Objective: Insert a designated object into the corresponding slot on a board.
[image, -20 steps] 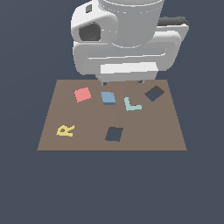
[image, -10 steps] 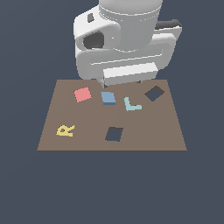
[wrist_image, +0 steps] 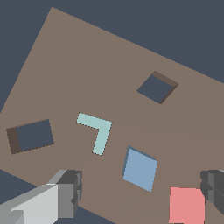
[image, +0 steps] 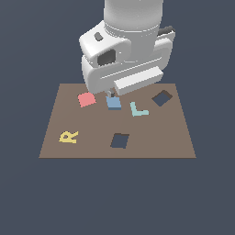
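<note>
The designated object, a small flat blue block (image: 113, 102) (wrist_image: 140, 169), lies on the brown board (image: 151, 137) (wrist_image: 87, 65) between a pink square (image: 86, 99) (wrist_image: 187, 204) and a pale teal L (image: 137, 109) (wrist_image: 97, 131). My gripper (image: 111, 95) (wrist_image: 140, 190) hangs open just above the block, one finger (wrist_image: 65, 192) on each side of it, nothing held. In the exterior view the hand's body hides most of the fingers. The slot (image: 120, 140) (wrist_image: 157, 86), a dark, slightly tilted square cut-out, sits nearer the board's front edge.
A second dark cut-out (image: 162, 97) (wrist_image: 30, 135), turned diamond-wise, lies at the board's far corner on the exterior view's right. A yellow letter R (image: 69, 137) lies at the front on the exterior view's left.
The hand has come down toward the board and turned about its axis; it now sits low over the blue block. The block and the other shapes have not moved.
</note>
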You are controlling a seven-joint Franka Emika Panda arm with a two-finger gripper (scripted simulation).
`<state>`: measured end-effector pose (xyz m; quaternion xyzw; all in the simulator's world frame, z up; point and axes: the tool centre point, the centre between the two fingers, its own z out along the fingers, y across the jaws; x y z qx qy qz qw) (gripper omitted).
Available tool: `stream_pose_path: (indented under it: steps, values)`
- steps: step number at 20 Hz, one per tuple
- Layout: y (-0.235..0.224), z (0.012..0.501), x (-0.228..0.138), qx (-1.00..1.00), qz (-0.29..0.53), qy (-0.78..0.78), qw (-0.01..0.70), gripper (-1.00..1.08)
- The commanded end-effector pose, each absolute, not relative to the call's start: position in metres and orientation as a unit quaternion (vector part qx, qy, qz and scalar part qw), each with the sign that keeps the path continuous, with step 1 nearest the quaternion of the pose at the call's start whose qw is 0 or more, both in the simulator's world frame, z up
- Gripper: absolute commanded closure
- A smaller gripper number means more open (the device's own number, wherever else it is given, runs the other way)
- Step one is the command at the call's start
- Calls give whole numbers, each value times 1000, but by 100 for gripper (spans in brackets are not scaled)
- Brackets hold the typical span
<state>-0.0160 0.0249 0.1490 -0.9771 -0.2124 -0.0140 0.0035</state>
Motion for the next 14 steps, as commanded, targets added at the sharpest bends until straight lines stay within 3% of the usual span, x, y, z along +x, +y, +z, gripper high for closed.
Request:
stream_pose_path:
  steps: [1,14]
  values:
    - [24,142,-19,-967,-13,-253,3,-92]
    - [10,99,-36,-877,-8,-480,3,-92]
